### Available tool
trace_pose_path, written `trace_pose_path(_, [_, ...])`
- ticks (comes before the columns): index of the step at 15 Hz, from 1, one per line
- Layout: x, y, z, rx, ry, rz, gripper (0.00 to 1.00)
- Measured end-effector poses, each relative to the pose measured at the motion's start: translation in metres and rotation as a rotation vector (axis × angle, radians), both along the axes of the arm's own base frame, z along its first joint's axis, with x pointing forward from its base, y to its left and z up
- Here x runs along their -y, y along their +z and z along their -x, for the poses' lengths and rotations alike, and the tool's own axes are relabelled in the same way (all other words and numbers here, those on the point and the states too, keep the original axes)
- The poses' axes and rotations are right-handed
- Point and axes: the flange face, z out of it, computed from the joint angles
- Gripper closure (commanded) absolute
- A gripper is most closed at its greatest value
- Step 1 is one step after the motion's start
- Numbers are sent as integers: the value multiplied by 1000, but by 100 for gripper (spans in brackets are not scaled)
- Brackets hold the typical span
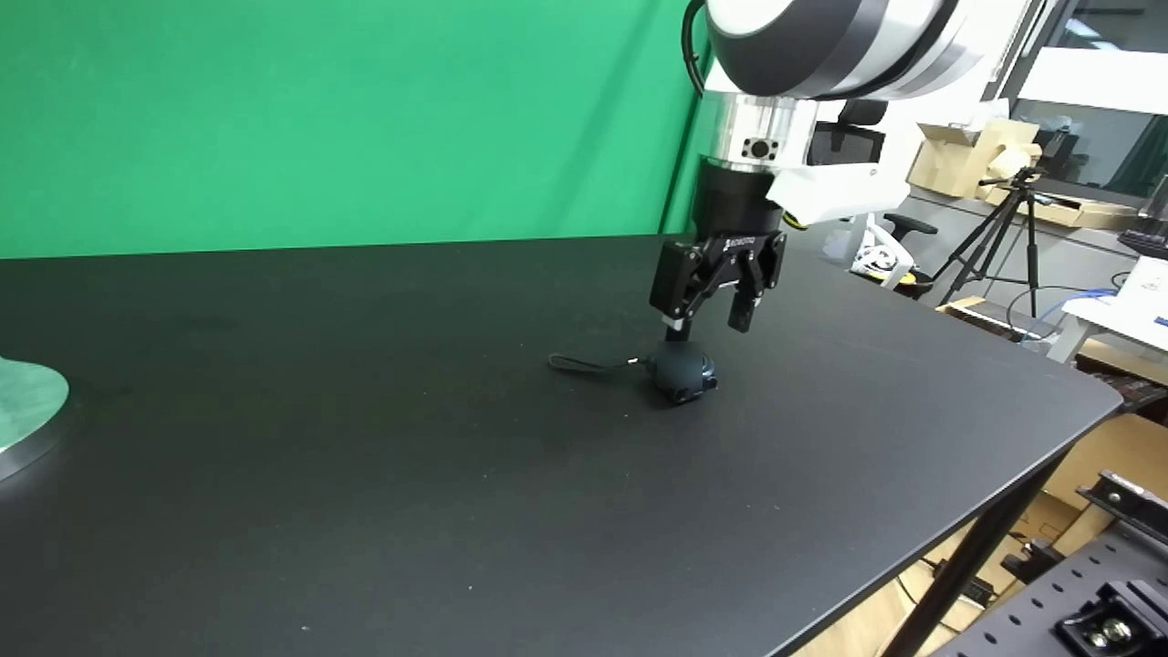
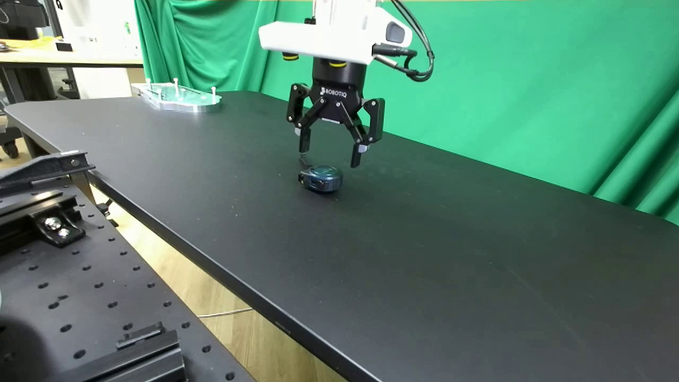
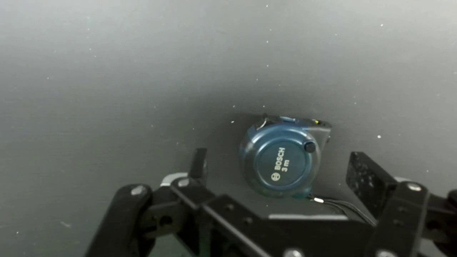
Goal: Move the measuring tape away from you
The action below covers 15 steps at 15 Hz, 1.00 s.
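Blue-teal and rounded, the tape [image 3: 282, 157] lies flat on the dark tabletop [image 3: 107, 89], its label facing up with BOSCH in pale print. A thin black strap [image 3: 335, 202] leaves its lower right part in the wrist view, passes a small white clasp [image 3: 319, 200] and runs out of sight behind one of the fingers [image 3: 371, 182]. In an exterior view the strap [image 1: 598, 369] stretches along the tabletop to the left of the tape and ends in a narrow loop.

The fingers are spread wide, pointing down, and have hold of nothing. Seen from the wrist, the tape shows in the gap between them, with bare tabletop on either side of it. In an exterior view their tips hang low over the tabletop, near the tape [image 2: 322, 179] but apart from it. I cannot tell whether the strap touches them.

White and grey, the arm [image 1: 839, 50] enters from the top of both exterior views. Green curtain [image 2: 504, 79] hangs behind the tabletop there. Near the tabletop's far end a pale green plate [image 2: 191, 101] carries white pegs [image 2: 214, 96]; a rounded pale green piece [image 1: 27, 401] is cut off by the left edge of an exterior view, and I cannot tell if they are the same thing. A dark board [image 2: 106, 297] full of holes stands beside the tabletop, wood floor [image 2: 270, 345] showing between. Beyond the tabletop are a tripod [image 1: 1032, 246], a chair [image 1: 847, 144] and a box [image 1: 949, 169].
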Motion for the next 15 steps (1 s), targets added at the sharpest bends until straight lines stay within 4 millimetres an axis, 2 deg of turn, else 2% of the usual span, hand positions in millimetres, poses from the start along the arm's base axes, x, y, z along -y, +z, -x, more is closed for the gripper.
trace_pose_path(5, [0,-14,-4,-22,-11,0,0])
trace_pose_path(11, [2,-27,-18,-28,-44,15,0])
trace_pose_path(12, [2,-29,-20,-29,-47,17,2])
trace_pose_path(13, [1,-30,-23,-30,-49,18,26])
trace_pose_path(15, [-2,-32,-26,-29,-52,20,29])
